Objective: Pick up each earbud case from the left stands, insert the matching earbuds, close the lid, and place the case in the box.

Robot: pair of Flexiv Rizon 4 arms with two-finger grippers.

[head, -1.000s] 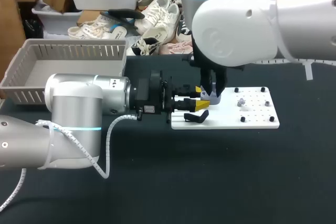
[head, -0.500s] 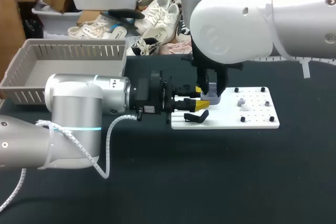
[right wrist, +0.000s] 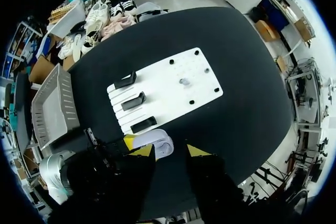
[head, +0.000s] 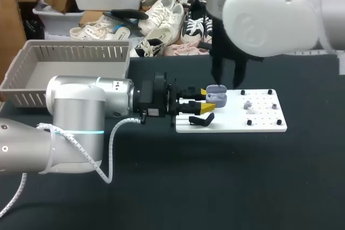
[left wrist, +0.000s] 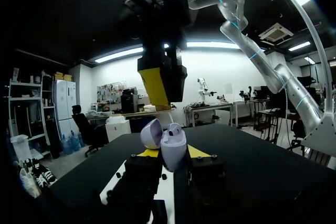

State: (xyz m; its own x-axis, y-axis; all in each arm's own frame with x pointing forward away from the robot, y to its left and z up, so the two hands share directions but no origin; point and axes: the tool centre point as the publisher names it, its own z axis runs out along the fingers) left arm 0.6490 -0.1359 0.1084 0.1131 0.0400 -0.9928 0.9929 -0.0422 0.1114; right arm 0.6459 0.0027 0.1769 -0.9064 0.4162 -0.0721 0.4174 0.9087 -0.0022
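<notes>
The grey box (head: 32,74) sits at the far left, where finished cases go. My left pincer (head: 203,100) is clenched on the lavender earbud case (head: 216,96). It presents the case lid-open and steady at the left end of the white board (head: 264,125), so buds can be dropped in from above. My right pincer (right wrist: 167,150) hangs above the case, fingers parted and empty. Farther right, a small grey earbud (head: 247,104) sits on the board, likely the next pick.
</notes>
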